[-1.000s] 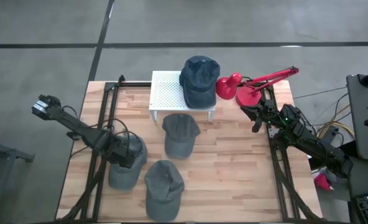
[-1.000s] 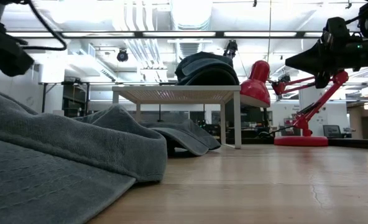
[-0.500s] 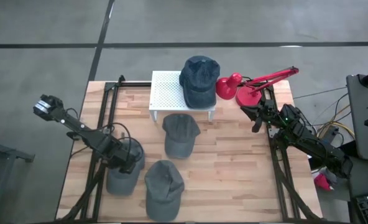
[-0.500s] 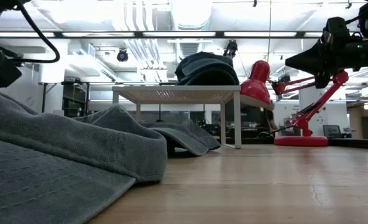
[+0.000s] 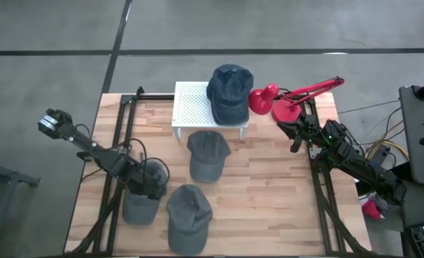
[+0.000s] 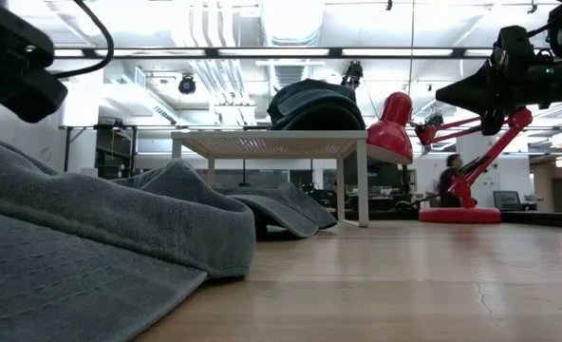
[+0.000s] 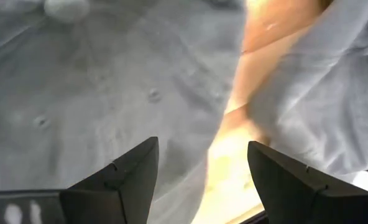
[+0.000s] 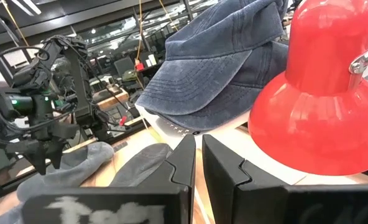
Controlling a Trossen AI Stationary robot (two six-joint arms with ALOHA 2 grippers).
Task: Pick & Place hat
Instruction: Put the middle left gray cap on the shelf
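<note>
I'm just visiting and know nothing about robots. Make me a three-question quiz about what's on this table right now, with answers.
1. How many hats are in the high view?
2. True or false: the blue hat lies on the white perforated stand.
3. Which tool is over a grey hat: A) left tool, B) right tool?

Key
1. Four: the blue one, plus three grey hats; the middle grey hat, the front grey hat and the left grey hat.
2. True.
3. A. Its fingers are open above the left grey hat; the right tool is shut beside the red lamp.
</note>
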